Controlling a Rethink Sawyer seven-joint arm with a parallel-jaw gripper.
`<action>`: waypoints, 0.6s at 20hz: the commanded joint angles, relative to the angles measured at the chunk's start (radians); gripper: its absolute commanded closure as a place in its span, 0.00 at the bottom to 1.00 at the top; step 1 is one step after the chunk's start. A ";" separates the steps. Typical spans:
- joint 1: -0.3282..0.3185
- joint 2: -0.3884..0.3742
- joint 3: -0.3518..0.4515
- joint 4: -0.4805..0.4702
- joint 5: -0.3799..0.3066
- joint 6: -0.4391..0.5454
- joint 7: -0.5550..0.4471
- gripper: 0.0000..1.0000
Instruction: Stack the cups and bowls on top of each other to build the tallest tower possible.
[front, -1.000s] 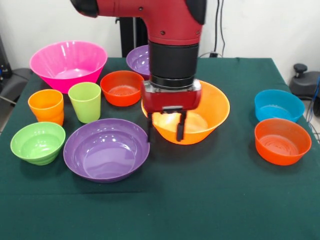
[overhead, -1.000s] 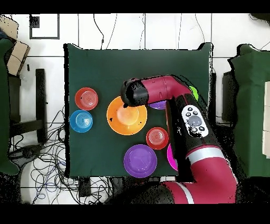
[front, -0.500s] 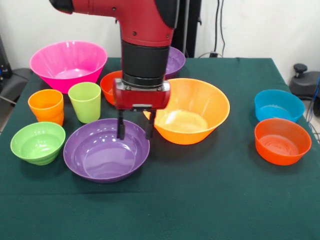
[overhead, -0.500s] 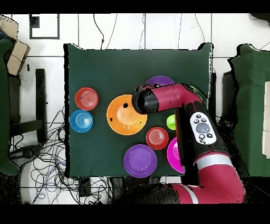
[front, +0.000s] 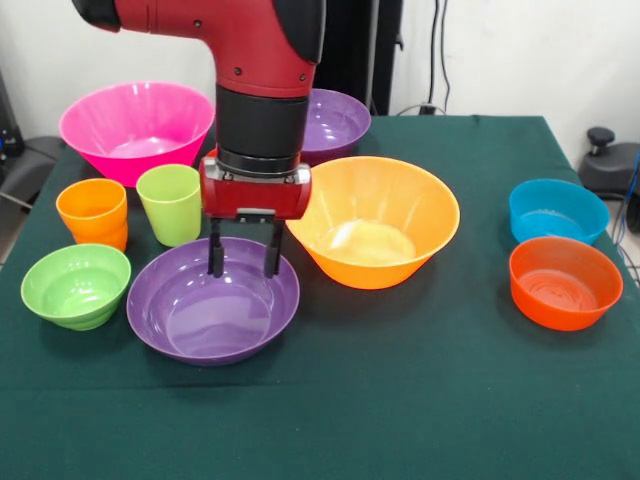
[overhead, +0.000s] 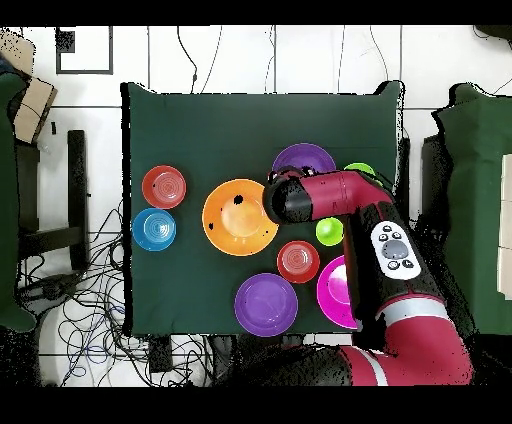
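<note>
Table (front: 420, 400), green cloth, carries everything; nothing stacked, no tower yet, all pieces sit singly.

Arm (front: 255, 60): red/black, comes down from the top in front view; you see it over the near purple bowl.

Pink bowl (front: 137, 128): largest, far left corner in front view. Yellow-orange bowl (front: 375, 220): centre, just right of the arm. Near purple bowl (front: 213, 298): front left-centre, rim close to the yellow-orange bowl's. Second purple bowl (front: 335, 120): far side, partly behind the arm.

Blue bowl (front: 558, 208) and red-orange bowl (front: 565, 282): right side, near each other, blue behind. Other red-orange bowl (overhead: 298, 261): hidden by the arm in front view, clear in overhead, between yellow-orange and pink.

Small green bowl (front: 76, 285): front left, beside the near purple bowl.

Cups: green cup (front: 170, 203) and orange cup (front: 93, 213) upright, side by side, in front of the pink bowl.

Gripper (front: 242, 262): fingers spread, holding nothing, tips over the far part of the near purple bowl; contact w/ bowl: can't tell.
</note>
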 joint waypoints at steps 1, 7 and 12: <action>0.016 0.070 0.000 0.011 -0.048 -0.038 0.023 0.00; 0.011 0.053 0.020 0.011 -0.016 0.008 0.001 0.00; -0.003 0.042 0.049 0.005 0.017 0.056 -0.022 0.00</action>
